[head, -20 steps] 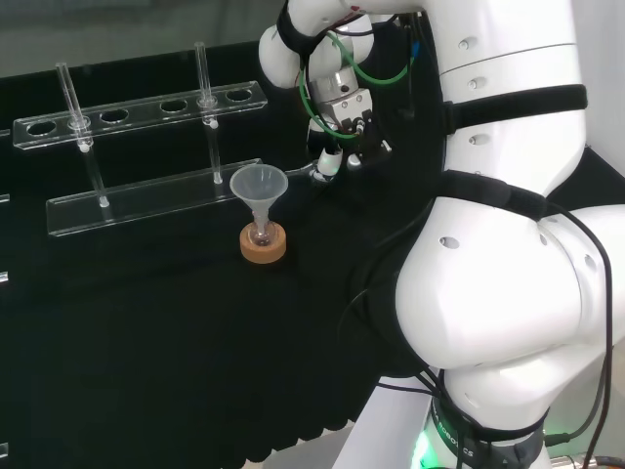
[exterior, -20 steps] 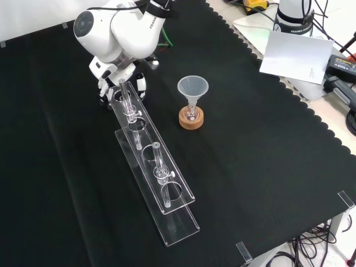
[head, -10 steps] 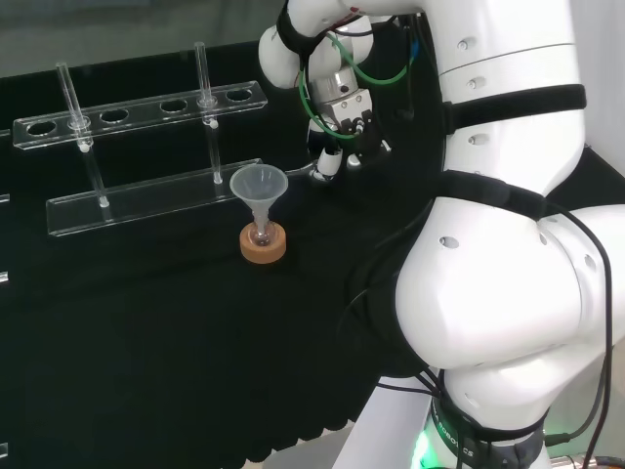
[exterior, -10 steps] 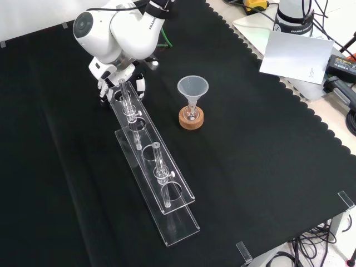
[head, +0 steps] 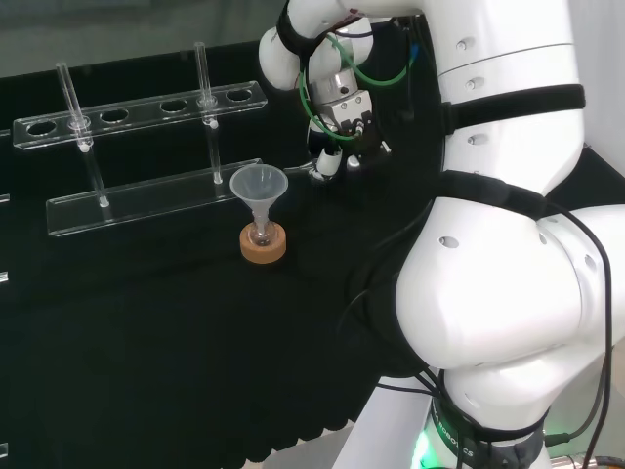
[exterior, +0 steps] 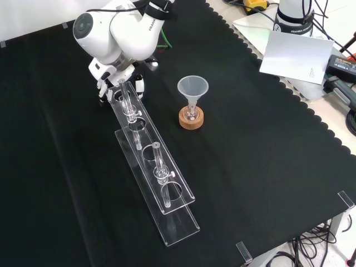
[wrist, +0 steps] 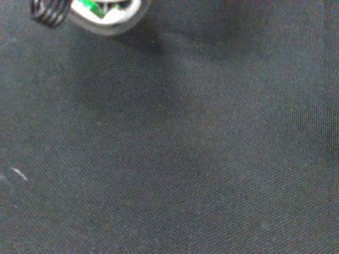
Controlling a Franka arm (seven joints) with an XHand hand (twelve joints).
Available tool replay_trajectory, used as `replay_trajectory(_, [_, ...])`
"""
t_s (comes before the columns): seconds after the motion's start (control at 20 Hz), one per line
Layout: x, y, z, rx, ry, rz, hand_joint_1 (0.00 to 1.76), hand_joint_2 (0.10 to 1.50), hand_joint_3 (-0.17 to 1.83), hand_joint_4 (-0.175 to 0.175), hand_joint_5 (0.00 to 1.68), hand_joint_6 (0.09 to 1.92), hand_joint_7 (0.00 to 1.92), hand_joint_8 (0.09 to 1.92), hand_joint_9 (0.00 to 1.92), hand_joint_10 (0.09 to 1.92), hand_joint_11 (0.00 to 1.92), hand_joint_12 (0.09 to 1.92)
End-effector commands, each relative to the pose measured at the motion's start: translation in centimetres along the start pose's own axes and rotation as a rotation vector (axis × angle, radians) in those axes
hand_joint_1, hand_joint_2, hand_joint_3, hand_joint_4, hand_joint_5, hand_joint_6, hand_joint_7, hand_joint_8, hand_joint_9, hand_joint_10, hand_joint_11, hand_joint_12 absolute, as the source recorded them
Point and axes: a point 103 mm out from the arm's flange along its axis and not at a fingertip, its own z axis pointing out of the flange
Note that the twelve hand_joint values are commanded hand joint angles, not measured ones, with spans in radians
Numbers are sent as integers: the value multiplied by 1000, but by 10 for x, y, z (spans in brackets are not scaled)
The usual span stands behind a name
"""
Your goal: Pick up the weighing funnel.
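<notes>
Where the head view looks over the arm, we find the hand low over the black cloth, just right of the clear rack. A small pale piece at its lower edge, touching it or nearly so, we take for the weighing funnel. How far the hand is open, and whether it has hold of that piece, we cannot tell. The big funnel stands apart, stem in its flask on a cork ring.

Front view: the hand hangs under the white link, close behind the far end of the clear rack.

Wrist view: black cloth lies close below a blurred part of the hand.

We judge the weighing funnel light, stiff, smooth and brittle. The hold belongs across the scoop's walls, near the stem, not on the thin stem itself.
</notes>
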Motion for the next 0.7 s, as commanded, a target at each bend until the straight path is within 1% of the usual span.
replay_trajectory(0.05, [1, -1, 3, 4, -18, 13, 1023, 925, 240, 168, 1071, 789, 438, 692, 755, 533, 602, 1273])
replay_trajectory(0.1, [1, -2, 2, 6, -26, 20, 1046, 949, 183, 172, 1109, 767, 448, 693, 766, 533, 607, 1268])
replay_trajectory(0.2, [1, -4, -1, -4, -27, 24, 1076, 941, 162, 175, 1181, 684, 473, 680, 796, 517, 629, 1245])
replay_trajectory(0.25, [0, -5, -4, -13, -23, 27, 1085, 913, 203, 175, 1204, 659, 485, 669, 814, 498, 641, 1233])
replay_trajectory(0.35, [-4, -8, -10, -25, -6, 37, 1093, 841, 339, 175, 1218, 665, 499, 660, 846, 466, 666, 1216])
replay_trajectory(0.45, [-8, -12, -15, -38, 5, 48, 1099, 791, 430, 175, 1230, 666, 507, 667, 877, 451, 702, 1193])
replay_trajectory(0.7, [-17, -22, -26, -62, 28, 64, 1114, 740, 489, 175, 1286, 582, 554, 689, 954, 423, 795, 1130])
